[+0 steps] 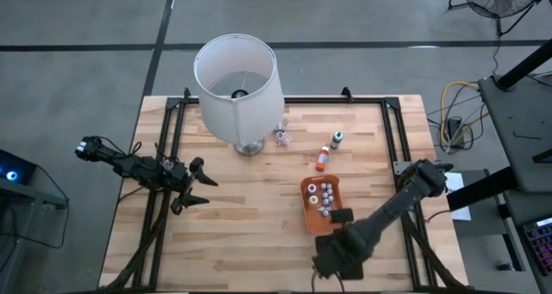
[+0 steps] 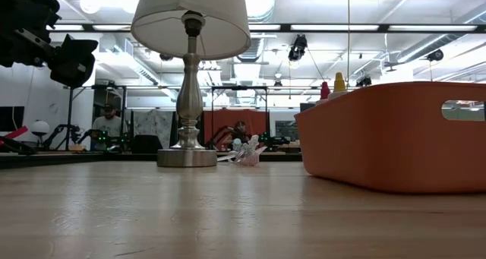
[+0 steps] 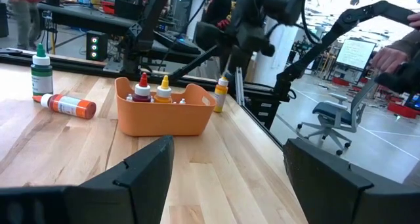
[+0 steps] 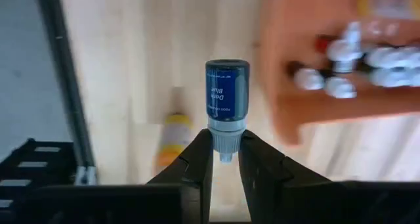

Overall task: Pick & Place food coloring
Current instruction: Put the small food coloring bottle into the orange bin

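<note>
Dark-blue food coloring bottle (image 4: pixel 227 92) is pinched by its pale cap between the right gripper (image 4: pixel 226 159) fingers, held up off the table just beside the orange tray (image 1: pixel 310 218), at the tray's end farthest from the lamp (image 1: pixel 238 83). This looks like the carry step: the bottle is lifted and needs bringing over the tray's opening, then the fingers must part to drop it in. Careful, a cap grip that narrow could let it swing.

Counting: roughly eight pale-capped bottles sit inside the tray, though they crowd together. Two more wait on the wood between tray and lamp, a green-capped bottle (image 1: pixel 336 140) standing and an orange bottle (image 1: pixel 321 159) lying flat. One tray, one lamp.

Left gripper (image 1: pixel 197 184) hangs well apart from the tray, fingers spread wide, holding nothing.
</note>
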You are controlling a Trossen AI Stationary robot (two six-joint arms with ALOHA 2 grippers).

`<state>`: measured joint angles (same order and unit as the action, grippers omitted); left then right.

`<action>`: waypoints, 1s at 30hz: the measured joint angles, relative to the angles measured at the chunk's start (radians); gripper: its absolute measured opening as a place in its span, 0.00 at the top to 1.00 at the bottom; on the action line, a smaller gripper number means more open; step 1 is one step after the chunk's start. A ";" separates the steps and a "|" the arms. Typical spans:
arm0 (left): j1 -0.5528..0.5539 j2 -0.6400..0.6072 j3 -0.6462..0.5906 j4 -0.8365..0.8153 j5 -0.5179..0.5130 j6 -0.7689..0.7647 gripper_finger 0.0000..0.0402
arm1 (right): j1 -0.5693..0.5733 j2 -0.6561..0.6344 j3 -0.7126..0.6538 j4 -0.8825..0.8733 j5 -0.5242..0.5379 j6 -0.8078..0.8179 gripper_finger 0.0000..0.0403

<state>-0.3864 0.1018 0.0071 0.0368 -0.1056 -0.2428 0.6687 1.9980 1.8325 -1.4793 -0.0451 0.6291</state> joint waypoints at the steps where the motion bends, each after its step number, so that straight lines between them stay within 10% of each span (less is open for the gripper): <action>1: 0.000 0.000 0.000 0.000 0.000 0.000 0.36 | -0.015 0.000 0.011 -0.017 0.007 -0.018 0.87; 30: 0.000 0.000 0.000 0.000 0.000 0.000 0.36 | -0.225 0.013 -0.010 -0.093 0.046 -0.428 0.87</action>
<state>-0.3865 0.1018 0.0073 0.0368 -0.1056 -0.2428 0.4436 2.0113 1.8222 -1.5719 0.0009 0.2013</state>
